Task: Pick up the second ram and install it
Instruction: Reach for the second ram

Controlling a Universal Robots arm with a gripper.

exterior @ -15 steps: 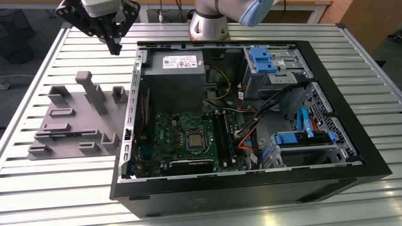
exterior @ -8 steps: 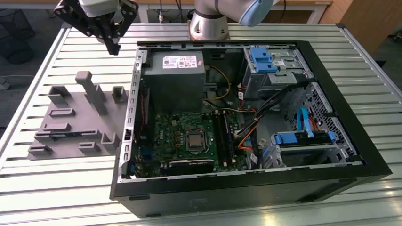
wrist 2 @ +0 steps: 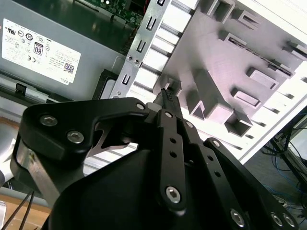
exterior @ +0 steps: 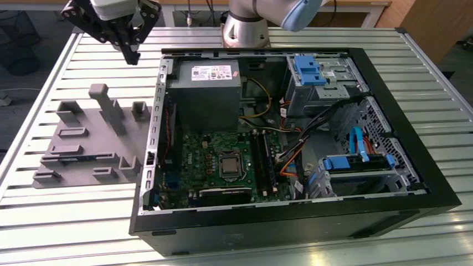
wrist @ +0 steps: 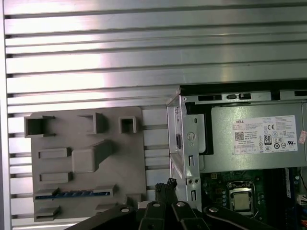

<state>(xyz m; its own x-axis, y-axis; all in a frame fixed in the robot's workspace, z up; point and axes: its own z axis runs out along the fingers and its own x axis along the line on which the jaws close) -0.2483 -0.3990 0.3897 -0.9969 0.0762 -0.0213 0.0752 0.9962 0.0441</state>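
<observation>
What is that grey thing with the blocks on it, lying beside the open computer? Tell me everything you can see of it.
The grey holder is a flat plate of matte, plastic-looking material with raised blocks, several slotted, and one tall slanted post. It lies flat on the slatted metal table, close beside the computer case, at the exterior view's left of it. One slot holds the second ram, a thin bluish strip set on edge. The gripper hangs higher up, not touching it.

A robotics lab — ribbed metal bench [exterior: 74,221]; opened computer case [exterior: 296,221]; grey slotted fixture [exterior: 81,162]; robot arm's base [exterior: 247,30] behind
</observation>
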